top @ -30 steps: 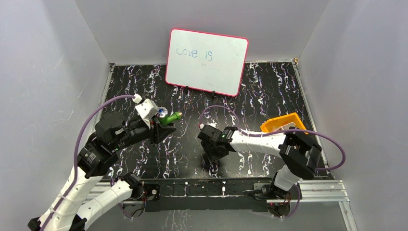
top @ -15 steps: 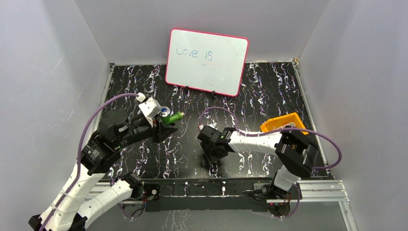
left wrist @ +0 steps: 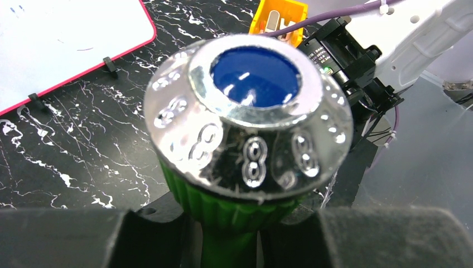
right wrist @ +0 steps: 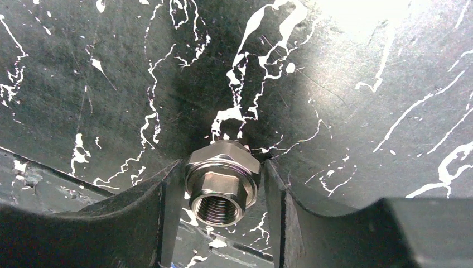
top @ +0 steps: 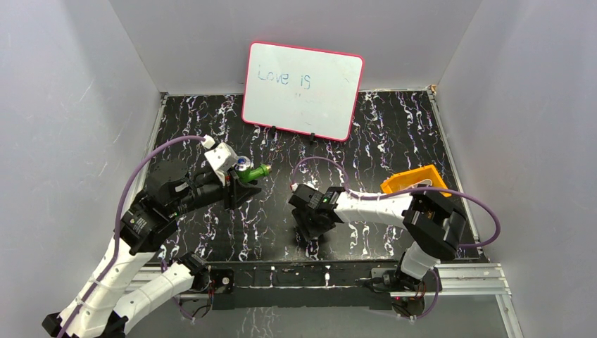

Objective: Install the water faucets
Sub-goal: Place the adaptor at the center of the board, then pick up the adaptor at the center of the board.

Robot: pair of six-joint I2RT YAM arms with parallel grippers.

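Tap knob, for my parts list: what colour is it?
Knob blue-centred, silver-rimmed; best in left wrist view.

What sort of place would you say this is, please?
Probably a robotics lab test cell: plain white walls box in a black marbled table, a left arm and right arm are bolted at its near edge, and a whiteboard stands behind.

Most of tap (left wrist: 223,218) hidden beneath its knob (left wrist: 248,117).
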